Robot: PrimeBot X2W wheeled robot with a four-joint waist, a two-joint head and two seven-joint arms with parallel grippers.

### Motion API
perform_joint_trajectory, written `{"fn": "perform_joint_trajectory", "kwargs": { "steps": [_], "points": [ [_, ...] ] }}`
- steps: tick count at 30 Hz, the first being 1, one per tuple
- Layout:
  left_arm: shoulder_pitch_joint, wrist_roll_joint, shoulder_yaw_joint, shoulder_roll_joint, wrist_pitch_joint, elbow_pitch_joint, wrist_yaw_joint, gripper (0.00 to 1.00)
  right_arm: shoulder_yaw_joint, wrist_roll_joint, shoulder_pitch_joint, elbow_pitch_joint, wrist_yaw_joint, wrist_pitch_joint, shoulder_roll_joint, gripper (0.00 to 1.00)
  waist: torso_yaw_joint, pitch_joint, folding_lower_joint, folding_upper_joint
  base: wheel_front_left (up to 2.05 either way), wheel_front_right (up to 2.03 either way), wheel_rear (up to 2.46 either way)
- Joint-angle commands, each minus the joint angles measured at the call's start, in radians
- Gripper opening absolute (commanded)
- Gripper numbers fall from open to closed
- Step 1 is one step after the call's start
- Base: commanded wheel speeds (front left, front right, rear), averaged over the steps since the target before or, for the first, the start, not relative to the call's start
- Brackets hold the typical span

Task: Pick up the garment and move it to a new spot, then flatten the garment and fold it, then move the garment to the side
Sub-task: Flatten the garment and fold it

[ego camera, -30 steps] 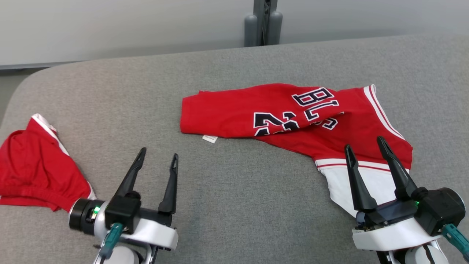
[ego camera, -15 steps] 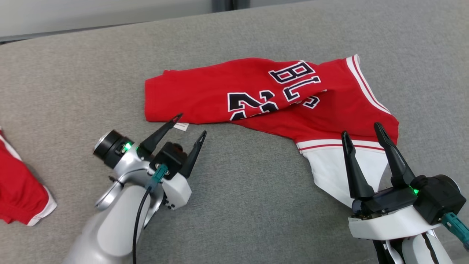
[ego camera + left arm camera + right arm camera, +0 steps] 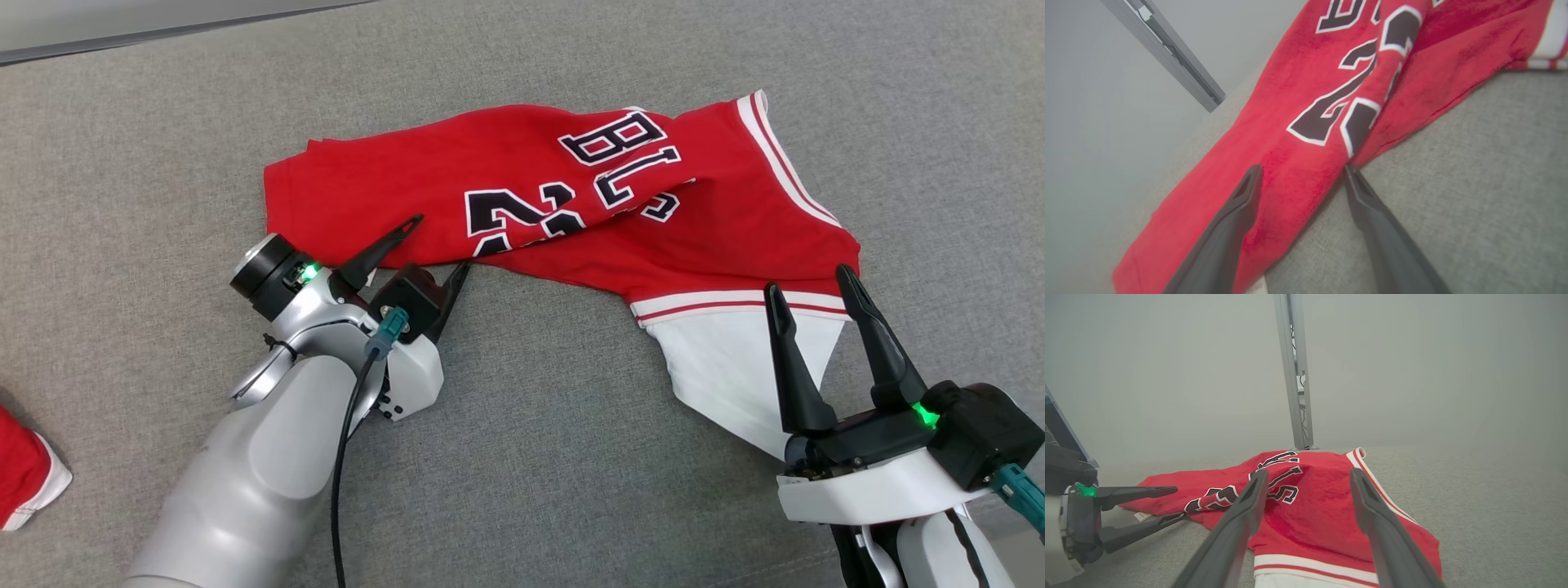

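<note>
The garment (image 3: pixel 735 229), a red jersey with black-and-white lettering and white trim, lies crumpled on the grey padded surface (image 3: pixel 531 457). My left gripper (image 3: pixel 443 241) is open at the garment's near left edge. One fingertip is over the red cloth and the other over the grey surface; in the left wrist view the left gripper (image 3: pixel 1302 167) straddles that edge of the garment (image 3: pixel 1306 90). My right gripper (image 3: pixel 807 278) is open above the garment's white panel (image 3: pixel 718 367) with nothing between its fingers. The right wrist view shows the right gripper (image 3: pixel 1309 471) over the garment (image 3: pixel 1314 506), and the left gripper (image 3: pixel 1180 503) at the left.
A second red cloth with white trim (image 3: pixel 24 482) lies at the lower left of the surface. A grey metal post (image 3: pixel 1296 375) stands behind the surface's far edge against a pale wall. Bare grey surface lies between the two arms.
The head camera has tilted down and shifted. My left arm has reached forward and to the right, up to the garment's near edge. The right gripper holds its place.
</note>
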Motion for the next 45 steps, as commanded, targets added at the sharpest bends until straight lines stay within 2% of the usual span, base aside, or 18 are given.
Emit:
{"fn": "perform_joint_trajectory", "kwargs": {
  "steps": [1,4,5,6,7,10,16,23,29,33,37,41,45],
  "points": [
    [-0.019,-0.009,0.003,0.002,-0.005,0.016,0.008,1.00,-0.001,-0.001,-0.009,-0.004,0.000,-0.005,-0.005,1.00,0.001,0.002,0.0000,0.0000,0.00,0.00,0.00],
    [-0.039,-0.032,0.015,-0.009,-0.005,0.058,0.018,1.00,0.004,-0.005,-0.015,-0.003,0.000,-0.005,-0.005,1.00,0.004,0.006,0.0000,0.0000,0.00,0.00,0.00],
    [-0.044,-0.039,0.016,-0.013,-0.006,0.071,0.017,0.85,0.003,-0.006,-0.016,-0.003,0.000,-0.005,-0.005,1.00,0.006,0.007,0.0000,0.0000,0.00,0.00,0.00],
    [-0.049,-0.049,0.017,-0.017,-0.007,0.084,0.014,0.49,0.004,-0.007,-0.016,-0.003,0.000,-0.005,-0.005,1.00,0.009,0.008,0.0000,0.0000,0.00,0.00,0.00],
    [-0.058,-0.063,0.018,-0.023,-0.008,0.107,0.011,0.00,0.007,-0.008,-0.015,0.000,0.000,-0.005,-0.005,1.00,0.014,0.009,0.0000,0.0000,0.00,0.00,0.00],
    [-0.075,-0.079,0.021,-0.028,-0.010,0.122,0.022,0.00,0.009,-0.011,-0.019,0.002,0.000,-0.005,-0.005,1.00,0.020,0.011,0.0000,0.0000,0.00,0.00,0.00],
    [-0.081,-0.126,0.032,-0.031,-0.013,0.100,0.014,0.00,0.006,-0.012,-0.022,0.005,0.000,-0.005,-0.005,1.00,0.029,0.010,0.0000,0.0000,0.00,0.00,0.00],
    [-0.069,-0.133,0.017,-0.008,-0.013,0.049,0.011,0.00,0.002,-0.010,-0.015,0.018,0.000,-0.005,-0.005,1.00,0.040,-0.017,0.0000,0.0000,0.00,0.00,0.00],
    [-0.026,-0.138,-0.028,0.010,-0.006,0.044,-0.007,0.00,-0.001,-0.006,0.000,0.031,0.000,-0.005,-0.005,1.00,0.054,-0.064,0.0000,0.0000,0.00,0.00,0.00],
    [0.010,-0.173,-0.078,0.011,0.053,0.047,-0.023,0.00,-0.006,-0.004,0.008,0.036,0.000,-0.005,-0.005,1.00,0.066,-0.103,0.0000,0.0000,0.00,0.00,0.00],
    [0.043,-0.286,-0.205,0.016,0.119,-0.015,-0.023,0.00,-0.010,-0.003,0.028,0.044,0.000,-0.005,-0.005,1.00,0.081,-0.146,0.0000,0.0000,0.00,0.00,0.00],
    [0.072,-0.443,-0.343,0.088,0.213,-0.157,-0.022,0.00,-0.018,-0.002,0.044,0.047,0.000,-0.005,-0.004,1.00,0.101,-0.183,0.0000,0.0000,0.00,0.00,0.00],
    [0.088,-0.669,-0.454,0.193,0.387,-0.379,-0.022,0.00,-0.019,-0.002,0.057,0.049,0.000,-0.005,-0.005,1.00,0.115,-0.205,0.0000,0.0000,0.00,0.00,0.00]
  ]
}}
